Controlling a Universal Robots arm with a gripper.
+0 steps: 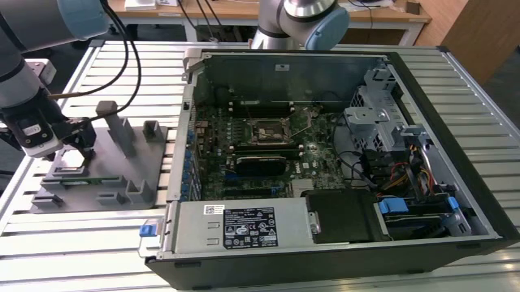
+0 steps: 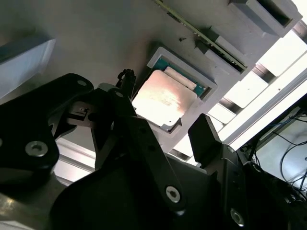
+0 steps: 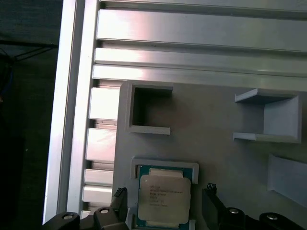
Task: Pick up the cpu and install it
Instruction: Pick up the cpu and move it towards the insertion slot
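Pick not made yet — install all to do.
The gripper point(image 1: 79, 145) hung over the grey fixture plate point(image 1: 97, 176), jaws spread either side of the cpu point(image 3: 163, 197), which lay flat in its pocket point(image 3: 165, 164), not gripped; the motherboard socket point(image 1: 268, 131) looked empty. Print on its lid and the power supply label point(image 1: 248, 226) — unreadable.

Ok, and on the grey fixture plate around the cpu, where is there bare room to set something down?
Bare fixture plate lies between the empty square pocket and the open bracket, beyond the cpu. The slatted table past the plate's edge is free too. It is crowded at the cpu's holder, with the fingers on both sides of it.
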